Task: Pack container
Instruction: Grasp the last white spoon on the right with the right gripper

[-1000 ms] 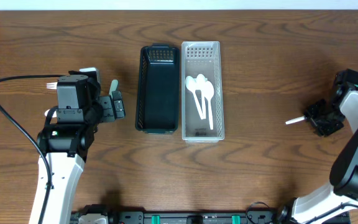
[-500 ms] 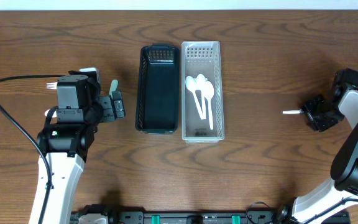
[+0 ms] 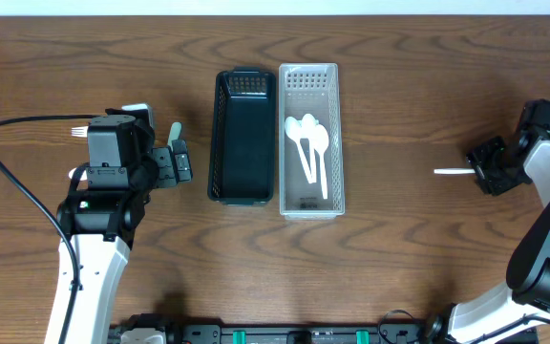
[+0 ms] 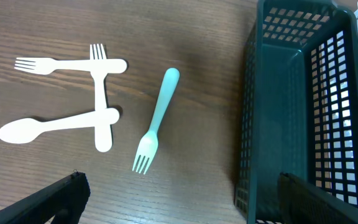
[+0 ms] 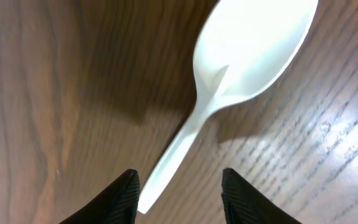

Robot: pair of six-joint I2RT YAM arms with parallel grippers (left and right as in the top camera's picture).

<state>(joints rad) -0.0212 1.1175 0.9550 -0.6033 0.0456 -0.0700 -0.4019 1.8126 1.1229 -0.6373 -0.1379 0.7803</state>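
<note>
A black basket [image 3: 244, 136] and a clear container [image 3: 309, 139] stand side by side in the table's middle; the clear one holds white spoons [image 3: 308, 143]. My left gripper [image 3: 178, 156] is open and empty just left of the basket. In the left wrist view my left gripper [image 4: 179, 208] is above a teal fork [image 4: 157, 118], two white forks [image 4: 73, 64] and a white spoon [image 4: 55, 126]; the basket [image 4: 303, 112] is on the right. My right gripper [image 3: 490, 167] is at the far right. Its fingers [image 5: 123, 193] stand apart round the handle end of a white spoon [image 5: 247, 43], which also shows overhead [image 3: 447, 172].
The left arm's black cable [image 3: 12, 182] loops over the table's left side. A white fork's tines [image 3: 77, 131] peek out from under the left arm. The wood table [image 3: 399, 248] is bare between the containers and the right arm.
My right gripper has shifted toward the far side of the table, and the white spoon has moved with it. My left arm and the containers have not moved.
</note>
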